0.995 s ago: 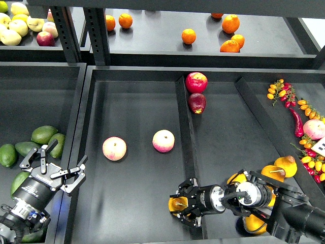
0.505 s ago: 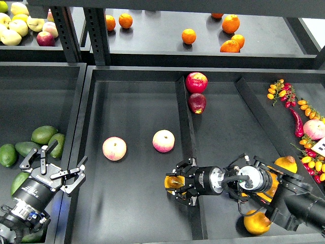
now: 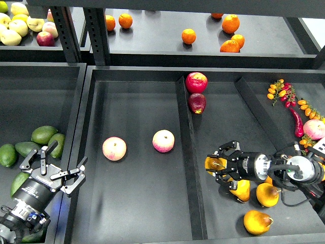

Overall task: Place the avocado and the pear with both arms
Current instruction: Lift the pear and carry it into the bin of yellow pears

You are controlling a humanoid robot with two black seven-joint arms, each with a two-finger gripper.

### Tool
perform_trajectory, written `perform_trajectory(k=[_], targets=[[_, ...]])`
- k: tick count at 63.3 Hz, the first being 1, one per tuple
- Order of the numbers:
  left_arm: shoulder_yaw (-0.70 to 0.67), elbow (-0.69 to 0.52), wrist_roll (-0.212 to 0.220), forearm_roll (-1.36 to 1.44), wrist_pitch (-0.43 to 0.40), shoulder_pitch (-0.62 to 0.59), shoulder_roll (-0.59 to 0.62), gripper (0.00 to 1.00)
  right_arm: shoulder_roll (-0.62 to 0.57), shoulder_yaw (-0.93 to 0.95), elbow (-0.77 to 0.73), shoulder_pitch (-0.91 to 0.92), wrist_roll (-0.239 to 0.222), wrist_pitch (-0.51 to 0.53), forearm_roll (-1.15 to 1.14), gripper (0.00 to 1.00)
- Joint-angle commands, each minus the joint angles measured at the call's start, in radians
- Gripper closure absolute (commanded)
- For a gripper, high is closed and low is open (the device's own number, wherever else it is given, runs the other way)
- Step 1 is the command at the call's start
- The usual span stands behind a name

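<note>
Several dark green avocados [image 3: 44, 134] lie in the left bin [image 3: 30, 96]. My left gripper [image 3: 55, 165] is open and empty, just right of them near the bin's right wall. My right gripper [image 3: 215, 166] is shut on a golden pear [image 3: 212, 163] and holds it over the right compartment, just right of the divider [image 3: 187, 147]. Three more pears [image 3: 267, 194] lie close by below and to the right of it; one is partly hidden by the raised gripper.
Two round pink-yellow fruits [image 3: 114, 148] [image 3: 163, 141] lie in the middle compartment. Two red apples [image 3: 196, 82] sit at the divider's far end. Chillies and small tomatoes [image 3: 297, 122] fill the right tray. Oranges [image 3: 188, 35] and apples [image 3: 15, 25] are on the upper shelf.
My right gripper has moved right and up with the pear, from over the divider into the right compartment. My left arm has not moved.
</note>
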Motion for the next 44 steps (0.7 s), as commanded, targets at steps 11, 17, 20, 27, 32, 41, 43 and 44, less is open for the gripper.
perform_trajectory(k=[11, 17, 20, 27, 32, 41, 43, 44], targets=[[0.001, -0.001, 0.0, 0.0, 0.0, 0.0, 0.0, 0.01, -0.003, -0.002, -0.007, -0.108, 0.0, 0.021, -0.042, 0.58], [0.001, -0.001, 0.0, 0.0, 0.0, 0.0, 0.0, 0.01, -0.001, -0.002, -0.009, -0.131, 0.0, 0.025, -0.056, 0.58], [0.001, -0.001, 0.0, -0.002, 0.0, 0.0, 0.0, 0.01, -0.001, -0.002, -0.01, -0.141, 0.0, 0.025, -0.062, 0.57], [0.001, -0.001, 0.0, 0.0, 0.0, 0.0, 0.0, 0.01, -0.001, 0.0, -0.012, -0.152, 0.0, 0.038, -0.074, 0.57], [0.002, -0.001, 0.0, -0.002, 0.0, 0.0, 0.0, 0.01, -0.001, -0.002, -0.018, -0.157, 0.0, 0.041, -0.076, 0.57], [0.001, -0.001, 0.0, -0.002, 0.0, 0.0, 0.0, 0.01, -0.001, -0.002, -0.038, -0.158, 0.0, 0.049, -0.077, 0.56], [0.001, -0.001, 0.0, -0.002, 0.0, 0.0, 0.0, 0.01, 0.0, -0.002, -0.041, -0.158, 0.0, 0.049, -0.077, 0.56], [0.001, -0.001, 0.0, -0.002, 0.0, 0.0, 0.0, 0.01, -0.001, -0.002, -0.041, -0.16, 0.0, 0.049, -0.077, 0.55]])
